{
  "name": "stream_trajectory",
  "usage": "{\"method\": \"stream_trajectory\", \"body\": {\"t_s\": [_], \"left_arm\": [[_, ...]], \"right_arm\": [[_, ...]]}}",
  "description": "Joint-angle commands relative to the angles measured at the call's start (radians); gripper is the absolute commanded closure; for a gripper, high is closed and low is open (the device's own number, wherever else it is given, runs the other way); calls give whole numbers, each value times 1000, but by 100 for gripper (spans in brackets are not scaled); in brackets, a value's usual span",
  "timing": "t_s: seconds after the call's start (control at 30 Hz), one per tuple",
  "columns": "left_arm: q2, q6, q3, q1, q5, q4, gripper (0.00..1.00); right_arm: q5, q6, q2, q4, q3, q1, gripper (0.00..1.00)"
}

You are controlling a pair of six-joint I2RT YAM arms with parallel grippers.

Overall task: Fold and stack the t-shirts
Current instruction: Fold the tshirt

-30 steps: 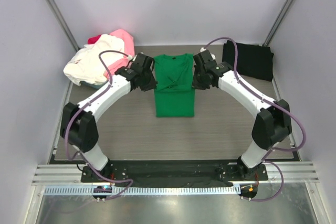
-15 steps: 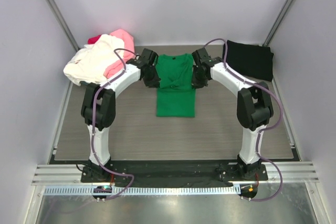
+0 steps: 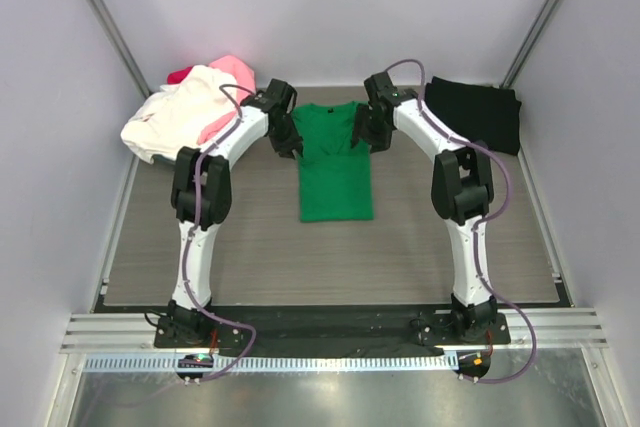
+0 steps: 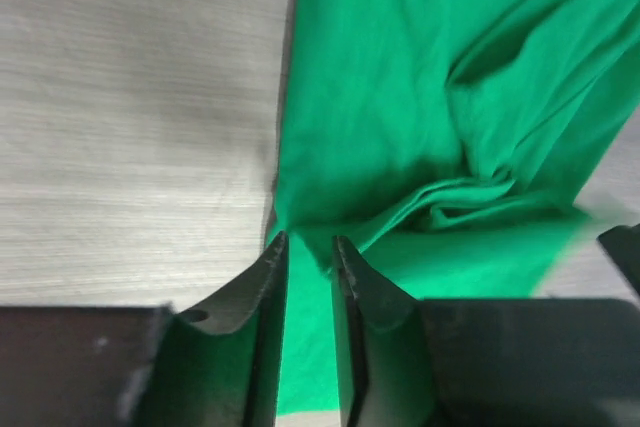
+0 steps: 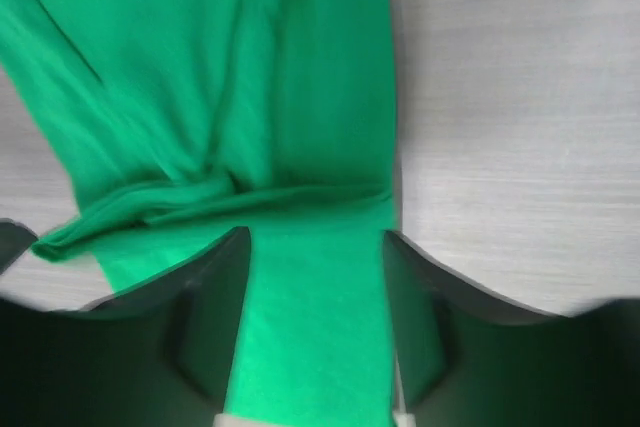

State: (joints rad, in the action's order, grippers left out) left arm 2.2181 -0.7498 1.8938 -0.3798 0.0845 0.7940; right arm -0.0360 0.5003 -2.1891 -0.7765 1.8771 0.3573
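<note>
The green t-shirt (image 3: 335, 172) lies flat at the centre of the worktop (image 3: 250, 247), folded into a narrow strip with its sleeves crossed over the chest. The left tool (image 3: 288, 137) sits at the shirt's left edge in the upper middle of the overhead view. In its wrist view its fingers (image 4: 265, 277) stand slightly apart, their tips at the cloth's edge. The right tool (image 3: 365, 132) sits at the opposite edge with its fingers (image 5: 225, 277) spread wide over green cloth. A black t-shirt (image 3: 475, 112) lies folded at the upper right. At the upper left, cream-white (image 3: 175, 117), pink (image 3: 235, 72) and red (image 3: 180, 74) shirts are heaped together.
</note>
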Motion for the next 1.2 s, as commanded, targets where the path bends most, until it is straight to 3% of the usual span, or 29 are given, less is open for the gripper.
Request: {"method": "stream_trajectory", "body": {"t_s": [0.0, 0.07, 0.13, 0.37, 0.43, 0.5, 0.7, 0.97, 1.17], "left_arm": [[26, 18, 160, 44, 32, 158, 73], [-1, 24, 186, 42, 12, 206, 71], [-101, 27, 133, 30, -5, 170, 67], [-371, -16, -264, -57, 24, -5, 66], [-440, -25, -389, -82, 27, -56, 61], [-489, -34, -528, -117, 35, -107, 48], [-618, -106, -795, -136, 66, -300, 45], [-617, -161, -935, -136, 93, -449, 48], [-583, -178, -952, -136, 86, -484, 51]], "right_arm": [[-30, -46, -79, -108, 272, -37, 37], [-18, -57, -80, -200, 368, -46, 32], [-8, -62, -14, -178, 312, -38, 32], [-90, -22, 313, 19, -268, 5, 32], [-125, -2, 430, 102, -407, 8, 32], [-178, 27, 500, 167, -605, 8, 31], [-314, 81, 634, 356, -922, 8, 32], [-340, 55, 543, 451, -967, 5, 39], [-332, 35, 482, 471, -963, -15, 53]]}}
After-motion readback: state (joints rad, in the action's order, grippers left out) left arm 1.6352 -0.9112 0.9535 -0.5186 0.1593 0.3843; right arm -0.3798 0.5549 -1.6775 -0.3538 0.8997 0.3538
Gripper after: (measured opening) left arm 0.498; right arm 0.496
